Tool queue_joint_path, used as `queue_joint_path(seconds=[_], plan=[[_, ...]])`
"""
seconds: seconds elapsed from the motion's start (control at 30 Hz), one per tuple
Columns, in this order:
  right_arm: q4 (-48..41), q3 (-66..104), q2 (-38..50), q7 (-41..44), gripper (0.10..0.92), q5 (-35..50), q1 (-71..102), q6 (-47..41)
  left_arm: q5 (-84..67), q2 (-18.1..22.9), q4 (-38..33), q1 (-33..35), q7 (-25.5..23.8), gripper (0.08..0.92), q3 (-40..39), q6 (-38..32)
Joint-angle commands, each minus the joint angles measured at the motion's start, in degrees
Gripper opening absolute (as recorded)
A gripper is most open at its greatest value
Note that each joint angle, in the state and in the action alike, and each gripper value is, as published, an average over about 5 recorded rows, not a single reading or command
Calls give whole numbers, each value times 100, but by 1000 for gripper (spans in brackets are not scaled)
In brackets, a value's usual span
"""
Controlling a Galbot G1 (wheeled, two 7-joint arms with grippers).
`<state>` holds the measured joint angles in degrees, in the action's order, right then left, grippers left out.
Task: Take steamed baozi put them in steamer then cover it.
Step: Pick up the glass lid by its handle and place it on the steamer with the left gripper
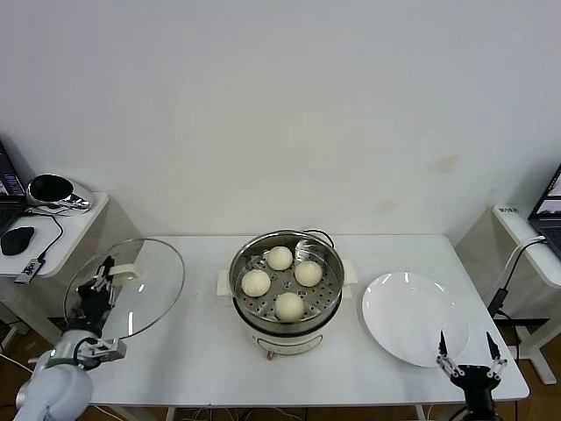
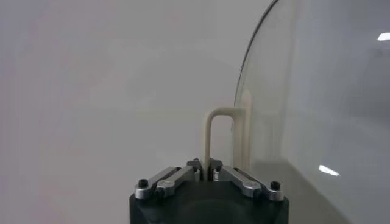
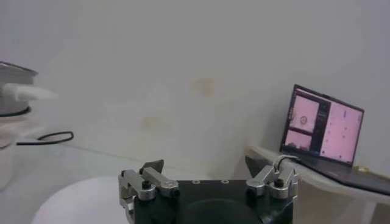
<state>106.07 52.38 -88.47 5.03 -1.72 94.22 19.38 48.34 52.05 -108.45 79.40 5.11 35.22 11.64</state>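
Observation:
Several cream-white steamed baozi [image 1: 280, 258] lie on the perforated tray inside the shiny steamer [image 1: 242, 263] at the table's middle. The clear glass cover [image 1: 145, 285] is held tilted up over the table's left end, apart from the steamer. My left gripper [image 1: 106, 274] is shut on its cream handle [image 2: 211, 131], with the glass [image 2: 317, 109] beside it in the left wrist view. My right gripper [image 1: 470, 353] stands open at the table's front right, nothing between its fingers, also in the right wrist view [image 3: 204, 165].
A flat white plate [image 1: 412, 316] lies right of the steamer, just behind the right gripper. A side table [image 1: 66, 230] with a mouse and shiny silver rounded object stands at the left. A laptop [image 3: 323, 125] sits on a stand at the right.

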Motion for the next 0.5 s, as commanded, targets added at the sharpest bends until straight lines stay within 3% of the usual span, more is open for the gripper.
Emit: queue_joint_path(seconds=[0.03, 0.27, 0.5], plan=[[-12, -189, -160, -40, 823, -234, -26, 11, -167, -556, -1435, -1185, -509, 145, -2100, 1674], [2, -119, -211, -496, 823, -826, -102, -11, 406, 27, -1013, -2707, -1076, 145, -3677, 2298], [-3, -35, -218, -676, 823, -1009, -186, -110, 1479, 829, -590, -3238, -1753, 145, -4368, 2564]])
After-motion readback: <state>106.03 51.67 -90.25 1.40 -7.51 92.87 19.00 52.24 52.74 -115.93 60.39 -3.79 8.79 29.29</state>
